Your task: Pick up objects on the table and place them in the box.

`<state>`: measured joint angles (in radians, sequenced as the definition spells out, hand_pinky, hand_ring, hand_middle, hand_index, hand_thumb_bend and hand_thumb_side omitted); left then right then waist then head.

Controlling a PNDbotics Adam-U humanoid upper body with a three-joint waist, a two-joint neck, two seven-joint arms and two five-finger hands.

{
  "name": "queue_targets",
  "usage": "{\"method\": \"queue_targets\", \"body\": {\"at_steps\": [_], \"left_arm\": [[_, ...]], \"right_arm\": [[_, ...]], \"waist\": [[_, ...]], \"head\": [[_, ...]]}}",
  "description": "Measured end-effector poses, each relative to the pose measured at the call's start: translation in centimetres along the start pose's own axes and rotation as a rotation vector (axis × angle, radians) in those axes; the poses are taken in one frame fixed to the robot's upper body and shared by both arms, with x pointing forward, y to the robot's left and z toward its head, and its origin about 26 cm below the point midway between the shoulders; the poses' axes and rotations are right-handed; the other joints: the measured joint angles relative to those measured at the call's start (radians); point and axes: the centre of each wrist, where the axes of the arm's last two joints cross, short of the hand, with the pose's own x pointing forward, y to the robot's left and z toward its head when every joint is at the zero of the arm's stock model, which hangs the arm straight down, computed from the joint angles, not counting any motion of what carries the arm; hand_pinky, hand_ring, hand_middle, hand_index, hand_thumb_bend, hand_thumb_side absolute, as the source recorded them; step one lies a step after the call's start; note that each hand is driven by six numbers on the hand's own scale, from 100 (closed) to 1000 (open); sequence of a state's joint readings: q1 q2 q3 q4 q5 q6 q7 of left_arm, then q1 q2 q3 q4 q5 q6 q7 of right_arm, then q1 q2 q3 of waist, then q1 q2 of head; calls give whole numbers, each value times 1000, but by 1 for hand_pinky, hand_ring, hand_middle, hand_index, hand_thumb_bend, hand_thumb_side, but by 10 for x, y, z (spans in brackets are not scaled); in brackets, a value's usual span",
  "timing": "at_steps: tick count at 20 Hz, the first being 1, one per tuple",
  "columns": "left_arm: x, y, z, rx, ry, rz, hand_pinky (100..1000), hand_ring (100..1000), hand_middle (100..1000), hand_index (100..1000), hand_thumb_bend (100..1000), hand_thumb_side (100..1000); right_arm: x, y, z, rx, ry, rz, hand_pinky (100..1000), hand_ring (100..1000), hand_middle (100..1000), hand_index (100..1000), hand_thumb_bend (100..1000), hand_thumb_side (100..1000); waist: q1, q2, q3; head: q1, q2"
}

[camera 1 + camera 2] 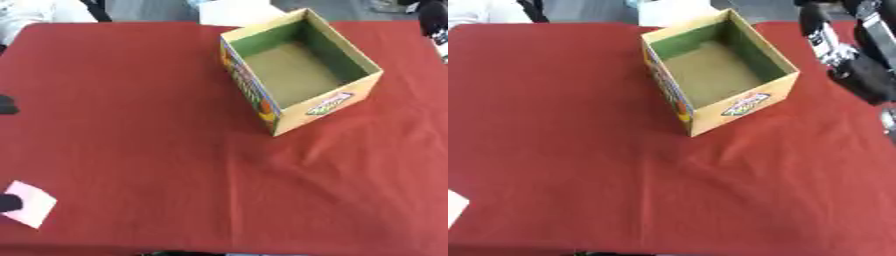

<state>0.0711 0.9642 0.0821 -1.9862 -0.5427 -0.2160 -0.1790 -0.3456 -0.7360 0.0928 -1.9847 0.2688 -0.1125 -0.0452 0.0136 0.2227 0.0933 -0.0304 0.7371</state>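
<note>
Open box (pixel 302 70) stands on the counter (pixel 157 125), far right of centre. Flat card (pixel 31 203) lies at the counter's near left corner, well apart.

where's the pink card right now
The pink card lies flat on the red tablecloth at the left eye view's lower left edge, far from the open box, with a dark fingertip above it.

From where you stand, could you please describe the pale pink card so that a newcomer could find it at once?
Start at the red tablecloth and go from the open cardboard box to the opposite, near-left corner. There a flat, pale pink card lies at the left edge. It is the only loose, light-coloured thing on the cloth.
</note>
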Motion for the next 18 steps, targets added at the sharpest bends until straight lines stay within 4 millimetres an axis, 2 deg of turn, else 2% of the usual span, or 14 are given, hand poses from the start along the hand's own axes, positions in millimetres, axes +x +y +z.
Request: {"method": "queue_targets", "body": {"at_steps": [7,15,18], "left_arm": [[-1,0,0,-90,33,-5,876,841,858,893,772,649],[-14,-11,3,-217,57,61,888,867,878,917,681,538],[-17,-13,4,-266,50,78,894,879,890,933,600,427]], "right_arm": [[0,0,1,1,4,3,850,770,744,823,100,1000],[-1,0,3,8,11,15,849,771,744,823,100,999],[-1,0,3,9,11,16,849,771,744,823,100,998]], "waist": [[6,-2,3],[14,-15,12],[16,-20,17]], "head": [[-10,2],[-24,13],[-30,18]]}}
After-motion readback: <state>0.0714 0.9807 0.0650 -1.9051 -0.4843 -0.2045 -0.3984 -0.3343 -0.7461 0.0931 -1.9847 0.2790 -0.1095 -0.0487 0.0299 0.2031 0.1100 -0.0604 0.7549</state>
